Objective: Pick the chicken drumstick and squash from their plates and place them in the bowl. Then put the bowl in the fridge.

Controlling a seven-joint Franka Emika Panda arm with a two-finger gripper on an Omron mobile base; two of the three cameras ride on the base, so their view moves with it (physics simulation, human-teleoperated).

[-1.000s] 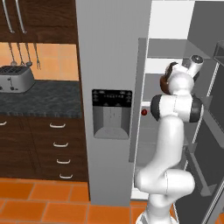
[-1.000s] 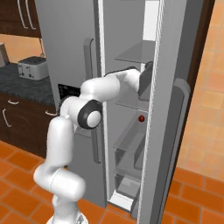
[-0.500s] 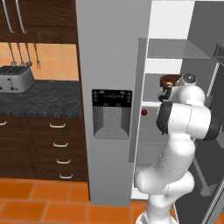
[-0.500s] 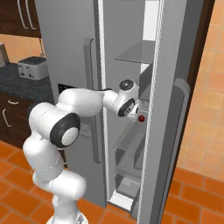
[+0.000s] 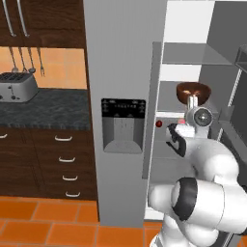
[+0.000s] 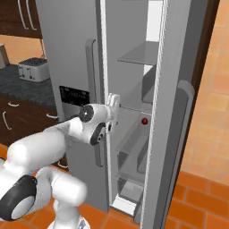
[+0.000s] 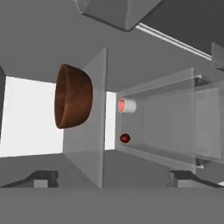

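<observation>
The bowl (image 5: 193, 91) stood on a glass shelf (image 5: 170, 96) inside the open fridge (image 5: 124, 72), upright and well in from the shelf's front edge. In the hand view the bowl (image 7: 72, 96) looked turned on its side, but that was only the roll of the camera. What lay inside the bowl could not be seen from any view, so the drumstick and the squash could not be confirmed.

The gripper (image 7: 113, 178) was apart from the bowl, in front of the shelf and a little lower. Its two fingertips (image 7: 41, 178) stood wide apart with nothing between them. In the left base view the hand (image 5: 195, 113) was just below and in front of the bowl, not touching it.

By my judgement the placing was done, and the step in hand was to draw the arm out of the fridge. To do it well, the hand should go straight back along its own line and stay clear of the shelf edge, because a knock there could push the bowl. The open door (image 6: 172, 112) stood close on the right side, so the elbow should not swing that way. A small round red item (image 5: 158, 124) sat on the level below the shelf and needed no contact.
</observation>
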